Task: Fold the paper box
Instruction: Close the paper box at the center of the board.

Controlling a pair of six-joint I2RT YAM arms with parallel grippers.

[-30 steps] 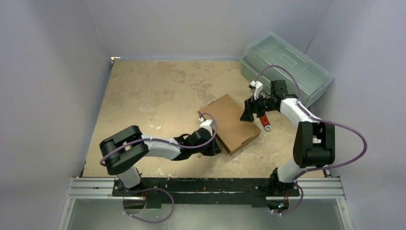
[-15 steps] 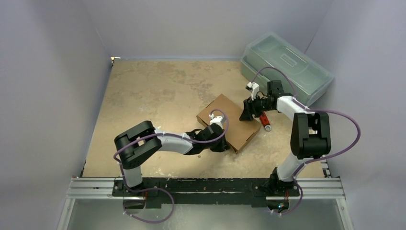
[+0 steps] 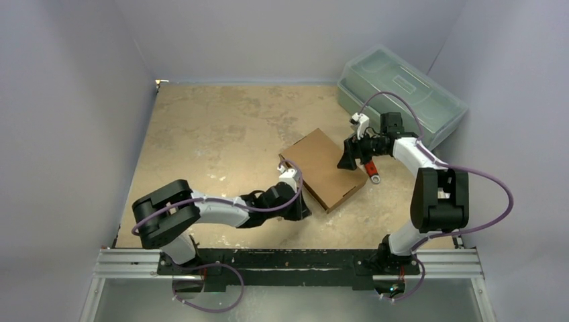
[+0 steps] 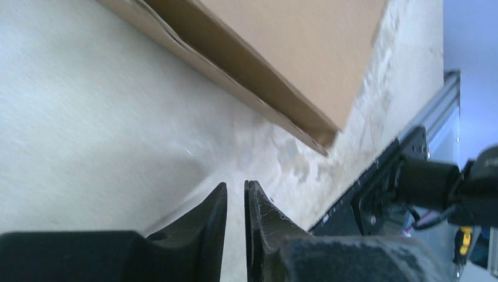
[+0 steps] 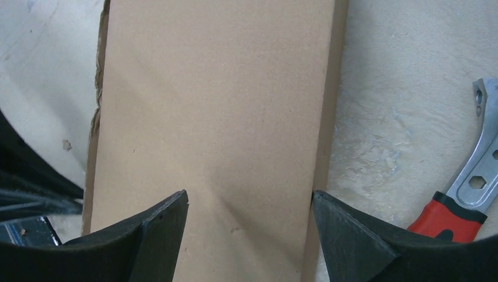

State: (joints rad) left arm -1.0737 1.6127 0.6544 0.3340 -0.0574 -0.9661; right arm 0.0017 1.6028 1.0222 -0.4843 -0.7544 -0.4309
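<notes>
The paper box (image 3: pixel 322 169) lies on the table (image 3: pixel 215 134), a bit right of the middle. It looks like a flat box now, with the lid down but the near left side still open. So I think the folding is almost done, and the step now is closing it up tight.

The left gripper (image 3: pixel 300 209) is low on the table, just beside the near corner of the box. Its fingers (image 4: pixel 211 211) are almost together, with only a thin slit between them. Nothing is in that slit. They do not touch the box.

The right gripper (image 3: pixel 347 159) hangs over the far right end of the box. Its fingers (image 5: pixel 158 229) stand wide apart, and the lid shows between them. I cannot tell if they touch the cardboard.

Next, I think the lid needs a push down and the side a press in. A wide gap shows along the near side, so the left fingers must come in slowly and flat. A hard poke could make the light box slide away.

Now the count: one paper box, one red-handled wrench (image 3: pixel 371 172) just beside the box, one see-through plastic toolbox (image 3: pixel 402 94) in the far right corner, and two arms.
</notes>
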